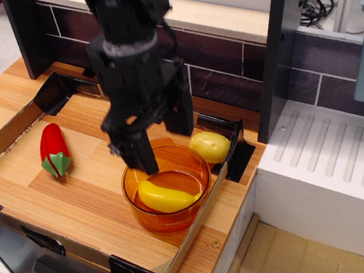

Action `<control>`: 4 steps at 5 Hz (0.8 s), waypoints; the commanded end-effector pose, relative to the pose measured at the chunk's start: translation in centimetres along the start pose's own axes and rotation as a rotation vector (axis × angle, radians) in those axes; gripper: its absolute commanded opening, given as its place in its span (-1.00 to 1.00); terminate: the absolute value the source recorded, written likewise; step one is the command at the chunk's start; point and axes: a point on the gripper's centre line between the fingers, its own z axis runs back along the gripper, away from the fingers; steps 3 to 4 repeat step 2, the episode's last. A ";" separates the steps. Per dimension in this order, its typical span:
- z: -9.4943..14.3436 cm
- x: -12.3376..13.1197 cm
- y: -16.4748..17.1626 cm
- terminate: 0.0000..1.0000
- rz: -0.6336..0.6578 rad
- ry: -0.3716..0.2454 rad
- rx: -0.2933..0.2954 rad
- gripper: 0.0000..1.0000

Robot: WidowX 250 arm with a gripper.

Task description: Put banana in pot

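Lying across the floor of the pot, the banana rests free, its length running from upper left to lower right behind the translucent orange wall. Above it hangs the gripper, its two black fingers spread apart with nothing between them; the nearer finger reaches down over the pot's back-left rim, while the other sits higher and further back. The fingers do not touch the banana.

The pot stands at the near right corner of the tabletop, close against the low raised edge that frames the wooden surface. Just behind the pot on the right, a pale-yellow dimpled lump sits beside a black corner bracket. Well apart on the left lies a red pepper toy with a green stem end.
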 end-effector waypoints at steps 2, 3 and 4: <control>3.5 0.6 0.4 1.00 -0.055 -0.010 -0.072 1.00; 3.5 0.6 0.4 1.00 -0.055 -0.010 -0.072 1.00; 3.5 0.6 0.4 1.00 -0.055 -0.010 -0.072 1.00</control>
